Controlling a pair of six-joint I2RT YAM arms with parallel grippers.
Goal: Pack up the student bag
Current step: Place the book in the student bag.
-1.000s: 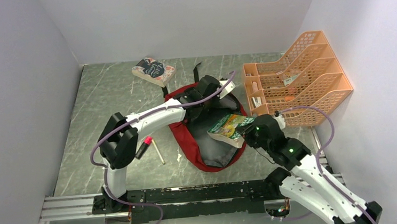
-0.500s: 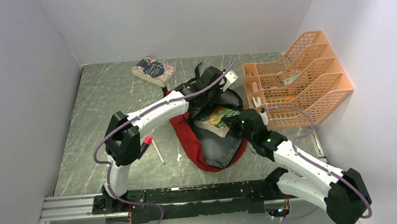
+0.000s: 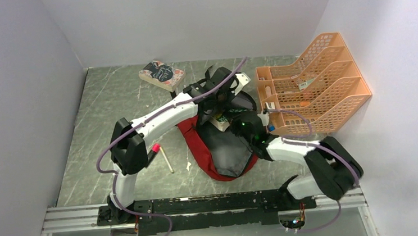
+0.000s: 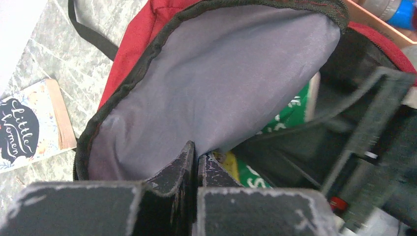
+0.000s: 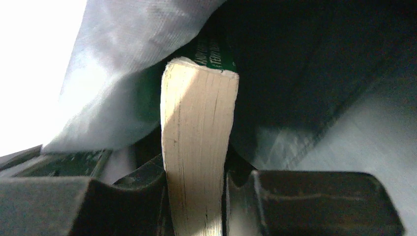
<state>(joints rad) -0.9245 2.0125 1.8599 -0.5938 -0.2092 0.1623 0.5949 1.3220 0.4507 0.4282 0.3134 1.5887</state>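
Looking down from above, you see the student bag [image 3: 226,156] slumped in the middle of the desk [image 3: 110,114], close beside the orange file organizer [image 3: 316,81]. It is a soft, dark red fabric sack with a black-bound rim, and its mouth is pulled wide, showing smooth grey lining. A flat black strap [image 4: 88,34] trails from it across the grey, marble-veined surface.

Your left fingers [image 4: 179,167] are pressed flat together, scuffed black pads meeting with no gap. They pinch the bag's thin fabric at the rim, so the lining rises from them like a taut tent. Under that lining the left wrist view shows a glossy green cover.

Your right fingers [image 5: 246,189] are deep inside the bag, clamped on a paperback book [image 5: 196,123]. Its cream page block stands on edge between the two dark pads, slightly bowed, with fine page lines running up it. Its green spine with white lettering is at the far end. Pale lining folds over it on one side and darker fabric lies on the other.

Near the back edge, left of the middle, lies a rectangular "Little Women" book [image 3: 161,75], with a dark oval on a floral cover. A pink marker [image 3: 154,150] and a thin pale stick [image 3: 166,159] lie on the bare desk left of the bag. The organizer is rigid plastic mesh with slanted compartments.
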